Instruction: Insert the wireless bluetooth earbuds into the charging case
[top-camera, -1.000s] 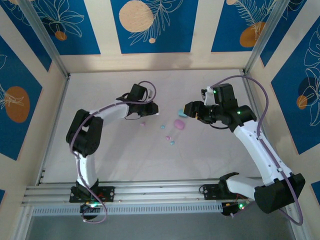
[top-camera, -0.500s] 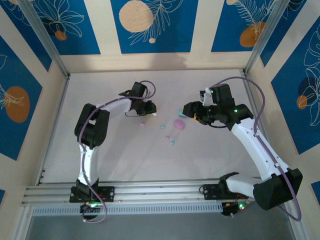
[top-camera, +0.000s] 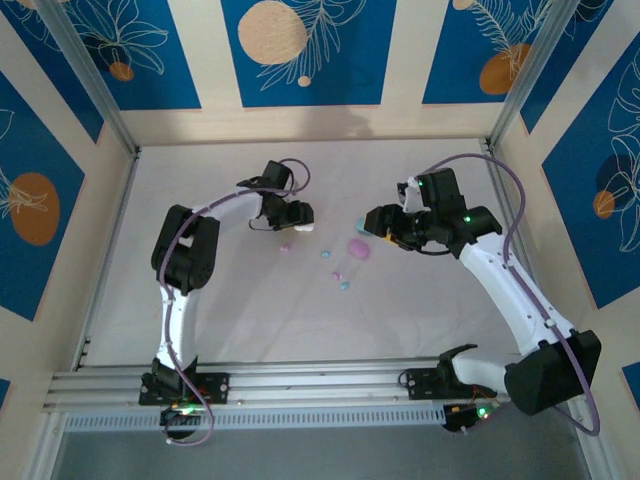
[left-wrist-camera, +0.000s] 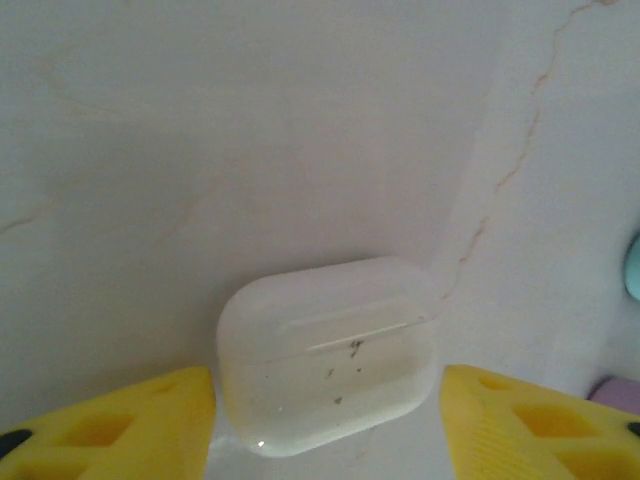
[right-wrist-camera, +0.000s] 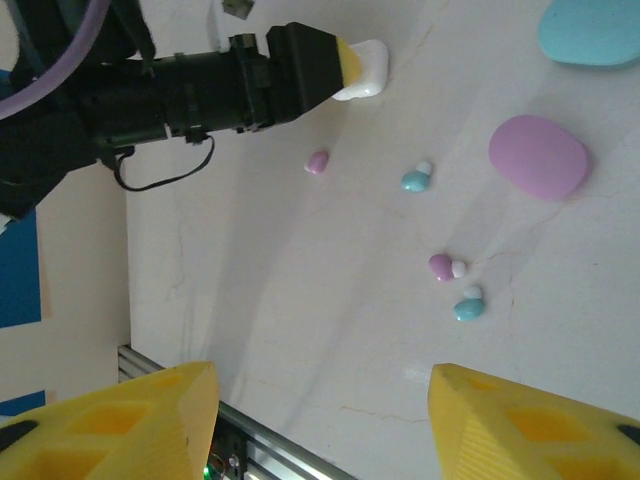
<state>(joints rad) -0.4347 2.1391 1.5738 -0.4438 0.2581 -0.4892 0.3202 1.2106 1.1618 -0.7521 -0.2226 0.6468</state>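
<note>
There are no words, numbers or signs to read here. The white case (left-wrist-camera: 328, 355) shows just tiny dark specks on its front, not letters. The blue wall panels (top-camera: 300, 50) behind the white case carry drawn leaves and orange circles, but no writing.

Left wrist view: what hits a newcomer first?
A cloudy white charging case between the left gripper's yellow fingers, low in frame. The right wrist view adds a pink case and a light blue case at upper right, with tiny pink and blue earbuds scattered on the table.
</note>
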